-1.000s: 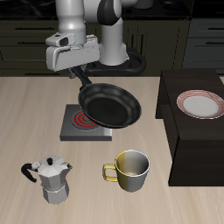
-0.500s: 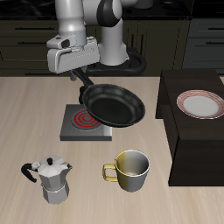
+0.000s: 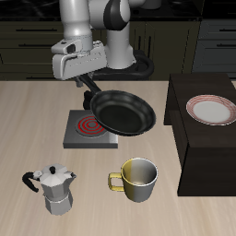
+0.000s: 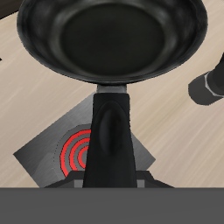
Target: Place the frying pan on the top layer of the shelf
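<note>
Your gripper point(image 3: 87, 81) is clamped on the frying pan point(image 3: 123, 112) by its handle; the pan hangs just below it, above the burner plate point(image 3: 85, 129), well short of the shelf point(image 3: 198, 138).

Round black frying pan point(image 4: 112, 35): rim cut by wrist-view edge; long handle's end and gripper fingers hidden. Pan covers part of square grey burner plate point(image 3: 78, 136). Dark brown shelf point(image 3: 198, 147) cut off by exterior view's edge.
</note>
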